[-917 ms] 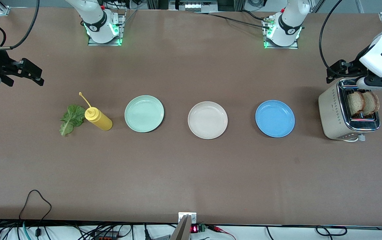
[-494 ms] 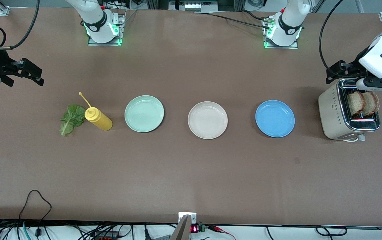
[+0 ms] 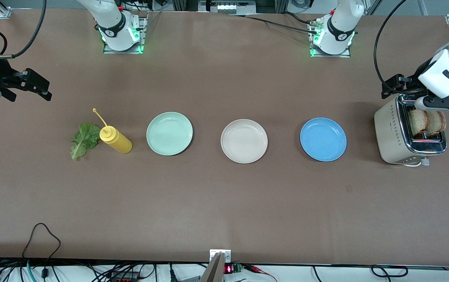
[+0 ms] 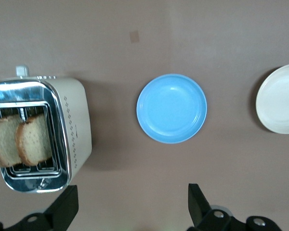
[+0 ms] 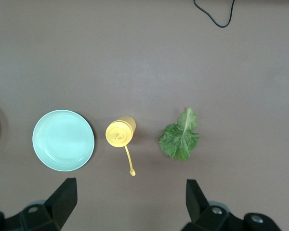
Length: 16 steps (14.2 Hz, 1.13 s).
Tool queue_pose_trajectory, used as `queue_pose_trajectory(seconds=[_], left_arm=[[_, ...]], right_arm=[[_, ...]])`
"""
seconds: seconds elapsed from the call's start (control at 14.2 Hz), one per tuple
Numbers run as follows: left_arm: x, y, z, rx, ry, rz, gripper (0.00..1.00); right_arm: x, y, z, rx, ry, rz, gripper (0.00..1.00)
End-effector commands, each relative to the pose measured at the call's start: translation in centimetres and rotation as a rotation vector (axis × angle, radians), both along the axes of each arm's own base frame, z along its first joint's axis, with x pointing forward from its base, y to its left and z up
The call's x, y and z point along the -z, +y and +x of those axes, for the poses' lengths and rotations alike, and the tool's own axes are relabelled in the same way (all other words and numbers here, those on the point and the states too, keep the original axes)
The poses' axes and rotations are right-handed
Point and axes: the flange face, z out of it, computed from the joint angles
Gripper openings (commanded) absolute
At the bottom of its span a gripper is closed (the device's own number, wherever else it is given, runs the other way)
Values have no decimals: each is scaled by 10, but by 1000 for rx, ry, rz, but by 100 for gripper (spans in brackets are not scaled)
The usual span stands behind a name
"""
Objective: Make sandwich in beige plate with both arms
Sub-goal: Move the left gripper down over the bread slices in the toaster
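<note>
Two slices of bread [image 3: 427,122] stand in the slots of a cream toaster [image 3: 390,133] at the left arm's end of the table; they also show in the left wrist view [image 4: 21,140]. The beige plate [image 3: 244,141] lies bare at mid-table and shows in the left wrist view [image 4: 282,98]. A green lettuce leaf [image 3: 83,140] lies toward the right arm's end and shows in the right wrist view [image 5: 180,137]. My left gripper [image 3: 396,85] is open and empty, up beside the toaster [image 4: 132,204]. My right gripper [image 3: 38,86] is open and empty, up in the air [image 5: 130,202].
A yellow squeeze bottle [image 3: 115,140] stands between the lettuce and a mint green plate [image 3: 169,133]. A blue plate [image 3: 323,139] lies between the beige plate and the toaster. Cables hang at the table's near edge [image 3: 44,235].
My left arm has barely moved, and its wrist now covers the tops of the bread slices. The right arm has not moved.
</note>
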Motion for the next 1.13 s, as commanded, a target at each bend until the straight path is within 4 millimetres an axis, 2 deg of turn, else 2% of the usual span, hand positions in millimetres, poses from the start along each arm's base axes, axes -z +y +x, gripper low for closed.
queue_pose_trajectory(seconds=[0.0, 0.14, 0.21, 0.42, 0.49, 0.56, 0.78, 1.06], left_arm=[[12, 13, 9, -6, 48, 19, 100], [24, 43, 13, 31, 69, 71, 100], [31, 51, 16, 75, 86, 93, 100], [48, 89, 14, 61, 107, 107, 100], [55, 103, 14, 68, 94, 103, 100], [63, 126, 14, 96, 73, 93, 100], [91, 171, 9, 143, 11, 83, 100], [138, 194, -6, 136, -33, 84, 100]], right_arm=[[-3, -2, 0, 7, 4, 15, 100], [-3, -2, -1, 7, 2, 15, 100], [-3, -2, -1, 7, 4, 15, 100], [0, -1, 1, -2, 4, 16, 100], [0, -1, 1, -2, 4, 16, 100], [0, -2, 1, -2, 5, 14, 100], [-1, -2, 1, -2, 3, 14, 100], [-2, -2, -2, 4, 7, 14, 100]])
